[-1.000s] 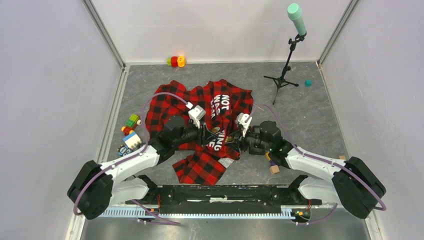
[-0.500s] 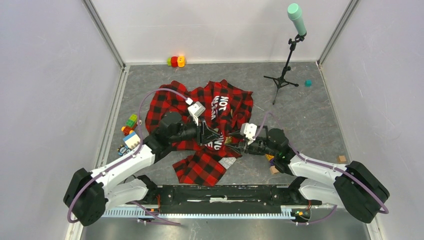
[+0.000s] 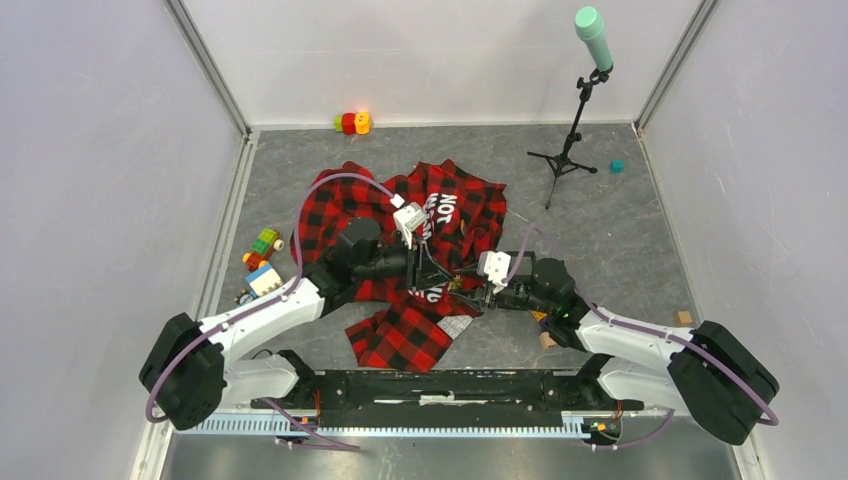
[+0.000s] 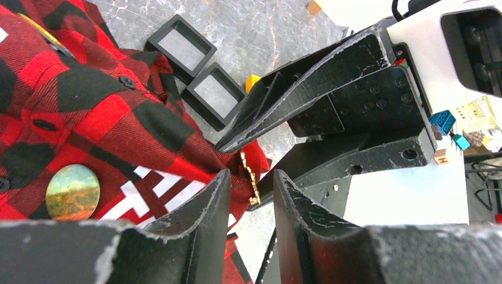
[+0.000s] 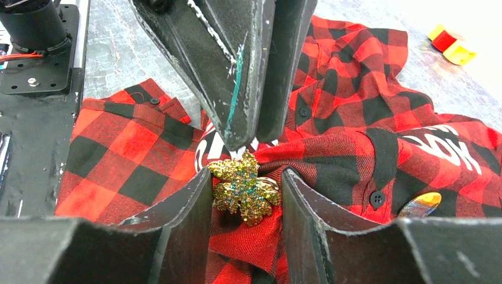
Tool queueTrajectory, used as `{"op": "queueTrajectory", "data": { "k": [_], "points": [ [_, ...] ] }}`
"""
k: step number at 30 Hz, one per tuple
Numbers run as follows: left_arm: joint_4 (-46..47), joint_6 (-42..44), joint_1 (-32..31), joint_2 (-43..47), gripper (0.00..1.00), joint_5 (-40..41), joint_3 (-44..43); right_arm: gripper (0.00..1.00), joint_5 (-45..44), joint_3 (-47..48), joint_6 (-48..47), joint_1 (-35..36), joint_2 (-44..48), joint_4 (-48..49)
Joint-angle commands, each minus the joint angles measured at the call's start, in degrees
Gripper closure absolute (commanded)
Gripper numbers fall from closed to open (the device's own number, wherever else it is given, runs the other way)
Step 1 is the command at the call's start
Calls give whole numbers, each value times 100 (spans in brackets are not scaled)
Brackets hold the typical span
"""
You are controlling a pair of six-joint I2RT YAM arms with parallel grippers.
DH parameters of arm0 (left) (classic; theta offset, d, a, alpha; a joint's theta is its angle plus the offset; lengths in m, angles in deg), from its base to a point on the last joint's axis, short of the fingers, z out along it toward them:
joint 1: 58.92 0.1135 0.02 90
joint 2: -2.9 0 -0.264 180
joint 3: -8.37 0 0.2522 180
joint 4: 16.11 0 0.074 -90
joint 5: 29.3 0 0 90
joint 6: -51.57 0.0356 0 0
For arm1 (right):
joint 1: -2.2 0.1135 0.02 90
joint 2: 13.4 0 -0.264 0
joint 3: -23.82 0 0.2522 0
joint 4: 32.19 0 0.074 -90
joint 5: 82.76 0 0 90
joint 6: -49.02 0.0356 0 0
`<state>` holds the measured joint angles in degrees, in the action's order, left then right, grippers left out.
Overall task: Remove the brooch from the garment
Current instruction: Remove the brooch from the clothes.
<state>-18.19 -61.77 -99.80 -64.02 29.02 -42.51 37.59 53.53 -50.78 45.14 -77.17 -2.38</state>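
since half a second ago the left gripper (image 3: 430,266) has slid a little to the right, nearer the right gripper (image 5: 247,177), which has barely shifted. the right gripper's jaws are clenched on the gold, glittery, flower-shaped brooch (image 5: 244,190), which sits on a raised fold of the red-and-black checked flannel shirt (image 3: 345,212), between the two grippers. whether the left gripper's narrow jaws pinch cloth just behind the brooch i cannot tell. the brooch looks small, stiff and light, its stone-set petals probably fragile and slick, so its flanks, as held now, seem the best purchase. the flannel is soft and will follow any pull, so it wants holding close to the clasp.
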Motion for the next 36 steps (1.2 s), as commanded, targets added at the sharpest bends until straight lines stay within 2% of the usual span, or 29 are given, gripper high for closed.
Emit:
{"op": "queueTrajectory", "data": {
  "k": [1, 7, 12, 16, 17, 21, 23, 29, 32, 36],
  "points": [
    [132, -184, -145, -198, 62, -20, -350, 63, 26, 279, -118, 70, -18, 144],
    [-247, -71, -251, -448, 65, 200, -536, 63, 86, 291, -83, 83, -25, 162],
    [-373, -15, -296, -515, 74, 327, -592, 63, 99, 288, -66, 90, -37, 141],
    [-739, 191, -315, -593, 91, 538, -715, 62, 25, 328, -3, 91, -39, 46],
    [-755, 243, -319, -589, 97, 526, -717, 59, -3, 354, 13, 92, -48, -23],
    [-973, 618, -315, -397, 98, 679, -763, 41, -285, 459, 5, 90, -46, -619],
    [-1508, 879, -311, -323, 98, 879, -959, 37, -428, 370, -49, 93, 27, -801],
    [-2930, 1401, -315, -382, 98, 1002, -1800, 35, -293, -49, -72, 84, 397, -760],
    [-3153, 1580, -294, -314, 98, 903, -2000, 36, -250, -57, -27, 83, 480, -729],
    [-3365, 1627, -102, -330, 98, 360, -2340, 37, -178, 103, 53, 83, 586, -774]
  ]
}}
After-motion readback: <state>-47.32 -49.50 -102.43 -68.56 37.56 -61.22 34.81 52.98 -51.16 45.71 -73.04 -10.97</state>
